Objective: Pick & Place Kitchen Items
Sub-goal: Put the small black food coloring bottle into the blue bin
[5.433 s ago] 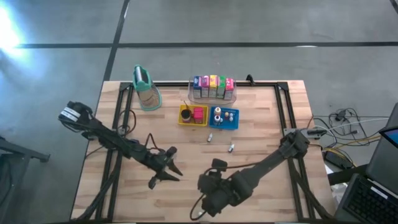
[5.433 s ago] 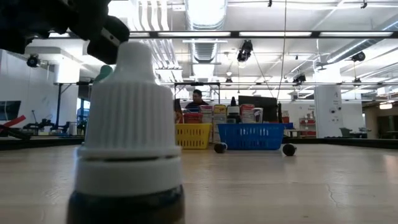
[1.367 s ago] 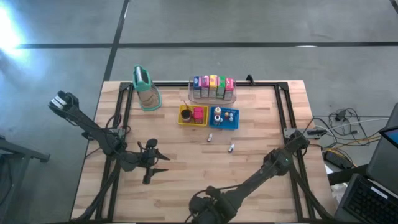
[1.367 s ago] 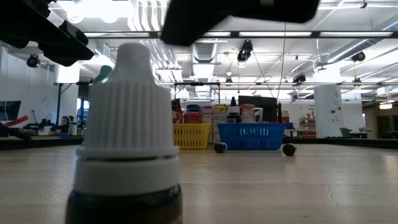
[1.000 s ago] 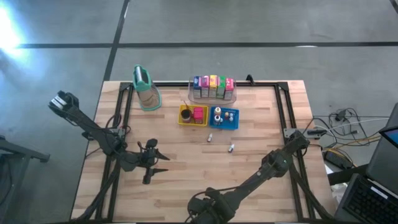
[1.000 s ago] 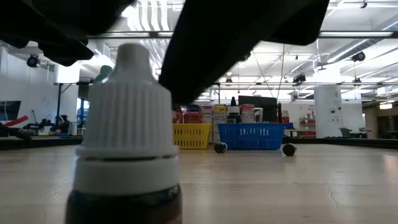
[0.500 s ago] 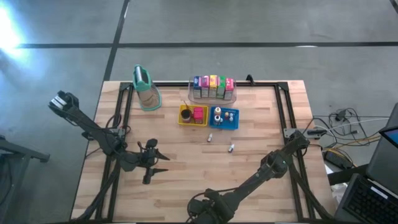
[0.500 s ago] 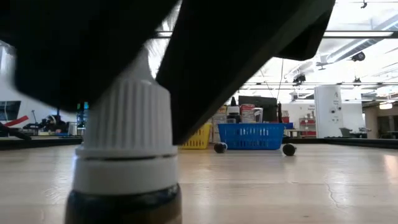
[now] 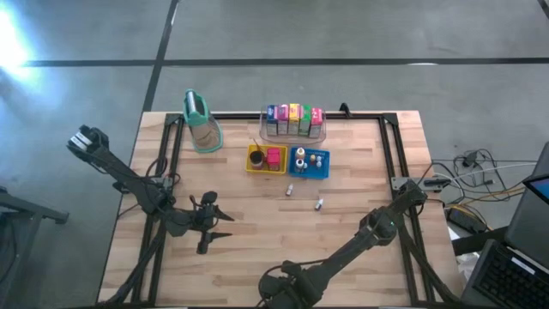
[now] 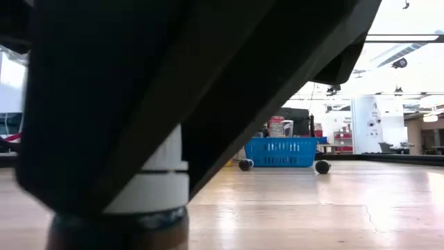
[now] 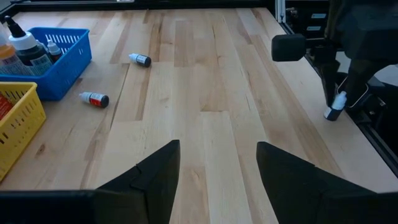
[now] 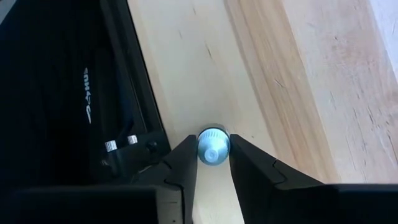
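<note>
The table [image 11: 205,74] is pale planked wood with a smooth, lightly glossy varnish that throws back the ceiling light, edged by matt black metal rails [image 9: 390,146]. The small bottle [image 12: 213,147] under the right gripper [image 12: 211,163] wears a ribbed white plastic cap over a dark glossy body, while the gripper's fingers [image 12: 180,163] look like matt black plastic. The blue basket [image 11: 43,62] and yellow basket [image 11: 15,134] are moulded lattice plastic, the row of cartons [image 9: 293,114] is bright printed card inside a clear glossy bin [image 9: 294,130], and the left gripper [image 11: 214,168] is the same dull black.
</note>
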